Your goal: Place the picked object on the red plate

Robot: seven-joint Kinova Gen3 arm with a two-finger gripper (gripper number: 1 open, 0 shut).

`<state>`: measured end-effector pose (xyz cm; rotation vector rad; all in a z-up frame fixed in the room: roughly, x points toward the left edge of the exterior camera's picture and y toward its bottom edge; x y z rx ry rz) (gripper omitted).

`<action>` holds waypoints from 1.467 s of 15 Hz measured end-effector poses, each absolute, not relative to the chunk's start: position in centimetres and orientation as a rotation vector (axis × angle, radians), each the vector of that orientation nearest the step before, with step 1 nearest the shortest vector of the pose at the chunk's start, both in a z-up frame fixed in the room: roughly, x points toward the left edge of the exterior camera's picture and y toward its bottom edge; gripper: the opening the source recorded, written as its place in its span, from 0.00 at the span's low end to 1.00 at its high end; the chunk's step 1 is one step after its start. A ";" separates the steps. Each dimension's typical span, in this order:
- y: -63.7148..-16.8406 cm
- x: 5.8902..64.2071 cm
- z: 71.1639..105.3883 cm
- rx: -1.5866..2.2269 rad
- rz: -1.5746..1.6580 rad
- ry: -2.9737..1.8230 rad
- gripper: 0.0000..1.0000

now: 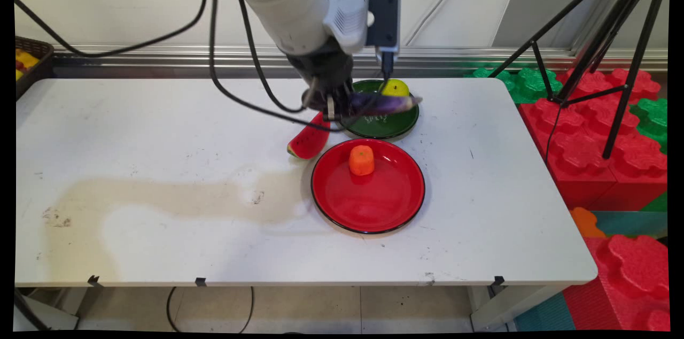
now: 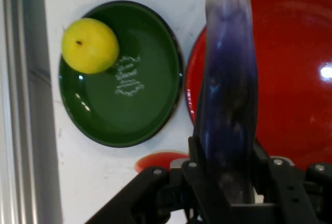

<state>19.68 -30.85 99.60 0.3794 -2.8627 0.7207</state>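
My gripper [image 1: 342, 108] is shut on a long purple eggplant [image 1: 386, 103], held level above the green plate [image 1: 386, 125]. In the hand view the eggplant [image 2: 228, 99] stands up between the fingers [image 2: 262, 167], across the gap between the green plate [image 2: 140, 115] and the red plate [image 2: 295, 79]. A yellow lemon [image 1: 395, 87] lies at the far edge of the green plate, seen also in the hand view as the lemon [image 2: 90, 45]. An orange carrot piece [image 1: 362, 160] stands on the red plate [image 1: 374, 205]. A watermelon slice [image 1: 310, 140] lies on the table just left of the plates.
A dark basket [image 1: 29, 61] with yellow and red items sits at the table's far left corner. Black cables hang from the arm over the table's back. A black tripod [image 1: 604, 34] and red and green foam blocks [image 1: 604, 125] stand off the table's right side.
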 end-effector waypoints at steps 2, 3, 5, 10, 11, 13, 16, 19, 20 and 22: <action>-30.6 18.6 98.4 0.396 0.703 -2.880 0.00; -30.6 18.1 97.8 0.405 0.695 -2.888 0.00; -30.7 17.1 96.3 0.419 0.676 -2.906 0.00; -31.5 15.2 92.5 0.428 0.621 -2.943 0.00; -31.6 14.9 91.7 0.426 0.608 -2.948 0.00; -31.9 14.0 89.9 0.409 0.577 -2.957 0.00; -32.4 13.2 87.5 0.370 0.537 -2.963 0.00; -32.8 12.8 85.5 0.310 0.505 -2.961 0.00; -32.9 12.7 85.0 0.294 0.494 -2.959 0.00; -33.0 12.5 84.3 0.272 0.475 -2.952 0.00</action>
